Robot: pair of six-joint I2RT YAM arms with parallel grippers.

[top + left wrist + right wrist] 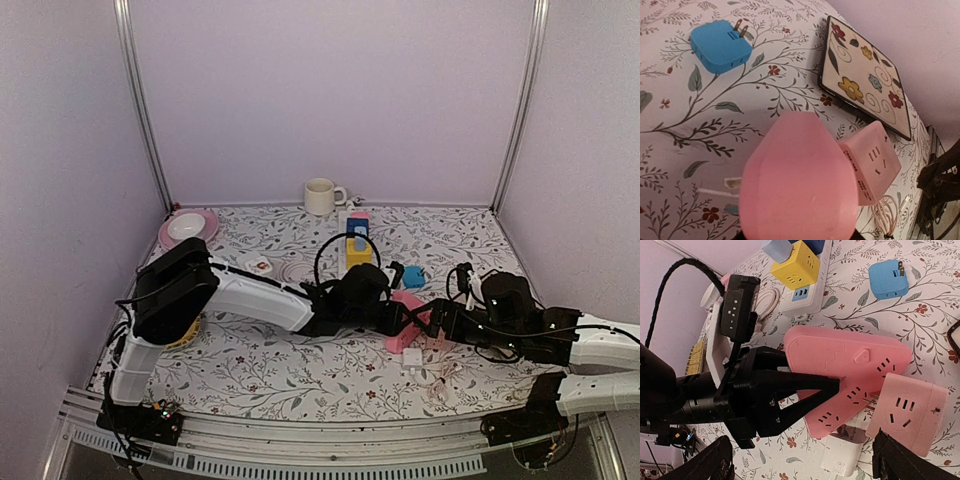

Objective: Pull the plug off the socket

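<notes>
A pink power strip lies tilted near the table's middle and also shows in the top view and the left wrist view. My left gripper is shut on its edge. A pink cube plug sits tilted against the strip's end; it also shows in the left wrist view. Its prongs show in a narrow gap, and I cannot tell whether they are still in the slots. My right gripper is open wide, one finger just beside the cube.
A white charger lies under the strip's near edge. A blue adapter lies beyond it. A white strip with a yellow cube is farther back. A floral tile lies right. A mug and pink plate stand at the back.
</notes>
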